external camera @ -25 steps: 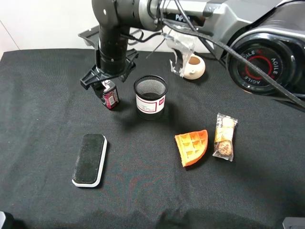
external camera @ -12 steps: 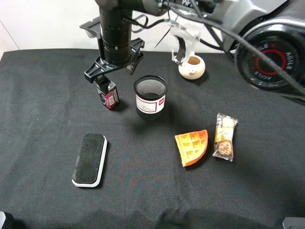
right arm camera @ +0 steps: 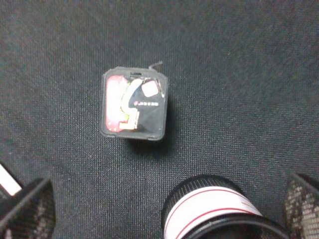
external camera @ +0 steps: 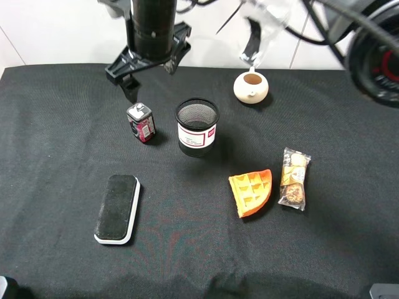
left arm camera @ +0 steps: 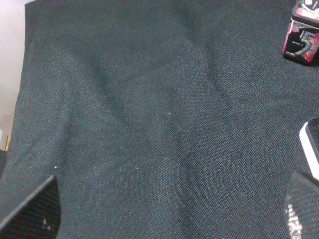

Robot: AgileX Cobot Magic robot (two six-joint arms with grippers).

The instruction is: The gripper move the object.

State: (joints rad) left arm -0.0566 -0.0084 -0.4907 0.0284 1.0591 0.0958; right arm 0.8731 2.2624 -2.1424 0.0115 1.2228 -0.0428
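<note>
The object (external camera: pixel 141 122) stands upright on the black tabletop (external camera: pixel 56 156), left of centre in the high view, just left of the mesh cup (external camera: pixel 197 126). The right hand (external camera: pixel 148 62) hangs over it near the top edge, fingers wide apart and empty (its wrist view looks straight down on the object), so a grasp would likely be a plain vertical drop.

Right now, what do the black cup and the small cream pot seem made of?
Black cup: probably metal wire mesh, matte; fine holes show inside, with a white papery label. Cream pot: likely glazed ceramic, smooth with slight sheen.
</note>
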